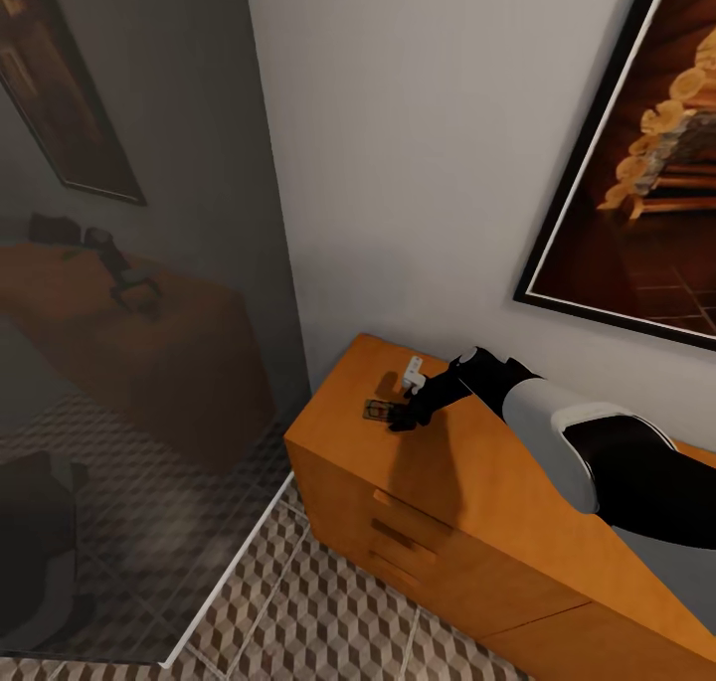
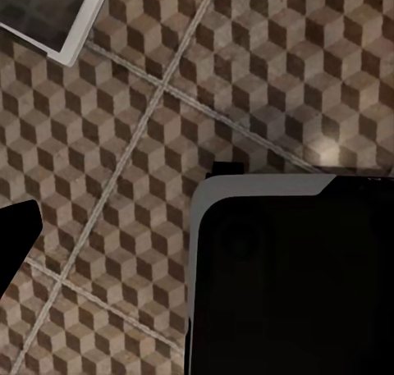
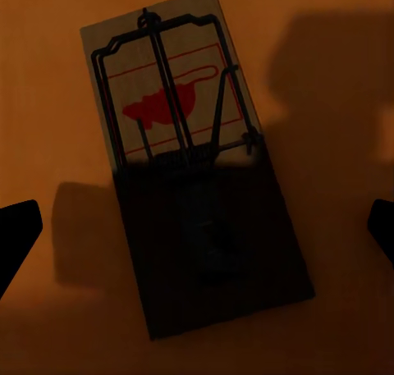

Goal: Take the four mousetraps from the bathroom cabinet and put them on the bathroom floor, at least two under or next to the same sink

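Note:
One mousetrap point(image 1: 375, 410) lies flat on top of the orange-brown cabinet point(image 1: 467, 552), near its left end. My right gripper point(image 1: 401, 420) hovers just over it. In the right wrist view the mousetrap point(image 3: 180, 145) shows as a tan board with dark metal bars and a red mouse mark. It lies between my right gripper point(image 3: 197, 227) fingers, which stand open and wide apart without touching it. The gripper's shadow covers the trap's near half. My left gripper point(image 2: 197, 231) hangs over the cube-patterned bathroom floor point(image 2: 164, 55), with one dark fingertip point(image 2: 16, 231) showing at the frame's edge.
A glass shower wall point(image 1: 149, 313) with a white floor sill point(image 1: 229, 572) stands left of the cabinet and mirrors it. A large framed picture point(image 1: 636, 164) hangs on the wall above. Patterned floor point(image 1: 328, 621) lies in front of the drawers. The robot's dark body point(image 2: 287, 285) is below my left gripper.

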Motion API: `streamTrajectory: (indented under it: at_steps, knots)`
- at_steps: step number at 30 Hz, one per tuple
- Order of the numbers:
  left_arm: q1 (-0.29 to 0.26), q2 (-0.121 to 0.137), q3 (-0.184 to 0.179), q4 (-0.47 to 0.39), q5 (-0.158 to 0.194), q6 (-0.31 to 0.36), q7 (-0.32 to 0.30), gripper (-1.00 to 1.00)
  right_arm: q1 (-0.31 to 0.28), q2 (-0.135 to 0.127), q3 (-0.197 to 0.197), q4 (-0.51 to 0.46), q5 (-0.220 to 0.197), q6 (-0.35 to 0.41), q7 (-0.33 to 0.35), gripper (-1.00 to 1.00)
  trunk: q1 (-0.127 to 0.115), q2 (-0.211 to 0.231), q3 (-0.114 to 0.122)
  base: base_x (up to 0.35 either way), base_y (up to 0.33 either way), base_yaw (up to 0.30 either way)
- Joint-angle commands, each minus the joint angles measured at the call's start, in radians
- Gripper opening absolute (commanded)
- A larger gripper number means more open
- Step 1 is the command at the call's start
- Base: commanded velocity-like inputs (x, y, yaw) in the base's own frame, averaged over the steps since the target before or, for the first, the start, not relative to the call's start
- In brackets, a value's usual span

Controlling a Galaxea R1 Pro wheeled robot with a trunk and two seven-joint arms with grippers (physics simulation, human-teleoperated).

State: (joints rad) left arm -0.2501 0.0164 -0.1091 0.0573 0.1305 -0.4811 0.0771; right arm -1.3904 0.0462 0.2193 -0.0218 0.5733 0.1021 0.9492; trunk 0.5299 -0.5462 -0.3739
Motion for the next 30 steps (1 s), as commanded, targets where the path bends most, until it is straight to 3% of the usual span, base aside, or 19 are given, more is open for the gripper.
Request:
streamTrajectory:
  at_steps: [1,21,22,30]
  knots:
    - [-0.002,0.0,-0.009,0.004,0.009,-0.007,0.001,1.0,0.001,0.0,0.018,0.004,-0.005,0.01,0.003,1.0,0.001,-0.001,-0.002,0.0,0.0,0.0]
    - [-0.001,0.0,-0.009,0.004,0.009,-0.007,0.001,1.0,0.005,0.0,0.018,0.005,-0.006,0.01,0.003,1.0,0.001,-0.001,-0.002,0.0,0.0,0.0]
    - [-0.002,0.0,-0.009,0.004,0.009,-0.007,0.001,1.0,0.007,0.0,0.018,0.005,-0.006,0.01,0.003,-1.0,0.001,-0.001,-0.002,0.0,0.0,0.0]
    - [-0.002,0.0,-0.009,0.004,0.009,-0.007,0.001,1.0,0.01,0.0,0.018,0.004,-0.005,0.01,0.003,-1.0,0.001,-0.001,-0.002,0.0,0.0,0.0]
